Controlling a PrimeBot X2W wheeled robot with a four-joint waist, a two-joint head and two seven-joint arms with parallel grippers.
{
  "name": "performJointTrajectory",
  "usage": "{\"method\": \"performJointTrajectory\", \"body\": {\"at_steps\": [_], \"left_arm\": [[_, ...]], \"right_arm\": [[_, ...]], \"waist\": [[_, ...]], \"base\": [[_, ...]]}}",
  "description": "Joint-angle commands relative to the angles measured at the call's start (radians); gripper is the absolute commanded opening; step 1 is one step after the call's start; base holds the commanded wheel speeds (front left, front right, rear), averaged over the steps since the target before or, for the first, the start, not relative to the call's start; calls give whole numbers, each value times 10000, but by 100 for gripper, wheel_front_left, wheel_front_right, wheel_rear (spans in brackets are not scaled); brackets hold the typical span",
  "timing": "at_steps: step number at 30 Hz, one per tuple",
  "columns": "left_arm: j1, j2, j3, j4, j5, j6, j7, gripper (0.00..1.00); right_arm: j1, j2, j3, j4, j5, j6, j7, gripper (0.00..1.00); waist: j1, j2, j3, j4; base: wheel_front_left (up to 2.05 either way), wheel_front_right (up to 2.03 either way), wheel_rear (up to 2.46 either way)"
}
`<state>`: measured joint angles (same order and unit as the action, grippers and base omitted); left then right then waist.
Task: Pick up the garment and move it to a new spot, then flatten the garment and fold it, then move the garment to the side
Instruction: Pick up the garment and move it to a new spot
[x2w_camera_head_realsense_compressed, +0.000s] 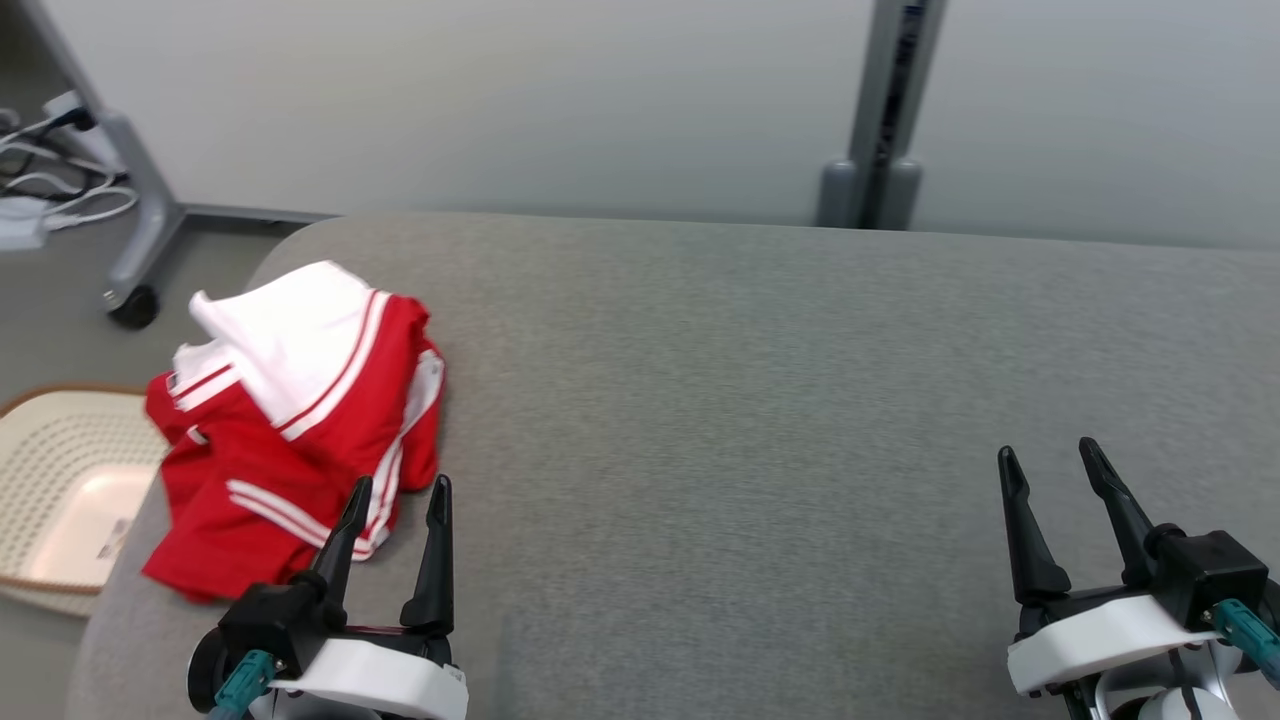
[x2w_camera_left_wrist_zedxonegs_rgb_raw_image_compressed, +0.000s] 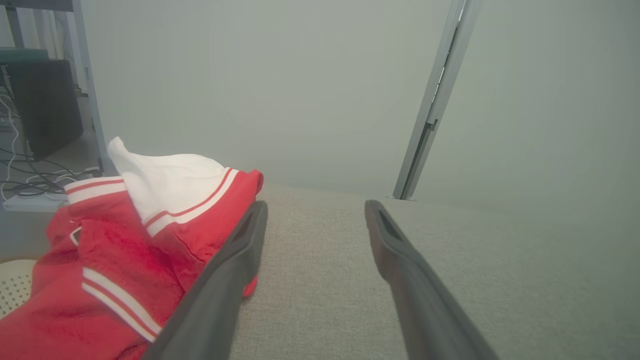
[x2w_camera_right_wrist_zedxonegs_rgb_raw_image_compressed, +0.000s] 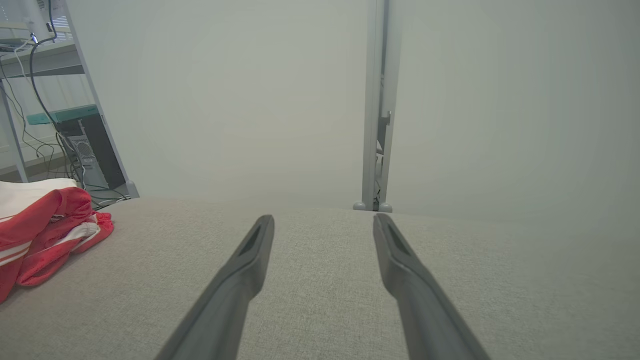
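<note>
the red and white garment (x2w_camera_head_realsense_compressed: 290, 430) lies in a crumpled heap at about nine o'clock on the grey padded surface (x2w_camera_head_realsense_compressed: 750, 400), right against its rounded left edge. part of the red cloth seems to overhang that edge above the pale lattice basket (x2w_camera_head_realsense_compressed: 50, 450), which sits lower down and further out at nine o'clock. the left gripper (x2w_camera_head_realsense_compressed: 402, 482) hovers at seven o'clock with its two dark fingers spread wide and holding nothing, one tip over the near hem of the cloth and the other over bare surface. the right gripper (x2w_camera_head_realsense_compressed: 1046, 448) waits at five o'clock, well apart from the cloth, its fingers just as wide and empty. from where i stand, the worry is that edge: a sideways nudge from the left fingers as they come down could push the heap toward nine o'clock and tip it into the basket. the layers are loosely piled, so a pinch that catches only the top fold would likely let the rest trail or slip free on the lift. the surface looks soft too, and a low pinch might snag its cover along with the hem. with the right gripper so far off, a one-handed carry could leave the cloth twisted and harder to flatten.
</note>
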<state>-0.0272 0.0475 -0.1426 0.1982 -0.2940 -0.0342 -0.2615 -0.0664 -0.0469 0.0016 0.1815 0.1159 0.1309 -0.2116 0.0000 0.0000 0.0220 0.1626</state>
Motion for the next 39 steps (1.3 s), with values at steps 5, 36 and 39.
{"method": "performJointTrajectory", "body": {"at_steps": [5, 36, 39], "left_arm": [[18, 50, 177, -44, 218, -69, -25, 100], [1145, 44, 1891, -1380, 301, 309, -25, 100], [1117, 44, 1889, -1309, 365, 256, -25, 100]], "right_arm": [[26, -58, 86, -3, 46, -3, -145, 100], [-971, -69, 2173, 1089, 493, -3, -564, 100], [-861, -69, 2157, 1096, 510, -3, -568, 100]], "waist": [[0, 0, -7, 1480], [0, 0, -482, 3467], [0, 0, -562, 3409]], "base": [[0, 0, 0], [0, 0, 0], [0, 0, 0]]}}
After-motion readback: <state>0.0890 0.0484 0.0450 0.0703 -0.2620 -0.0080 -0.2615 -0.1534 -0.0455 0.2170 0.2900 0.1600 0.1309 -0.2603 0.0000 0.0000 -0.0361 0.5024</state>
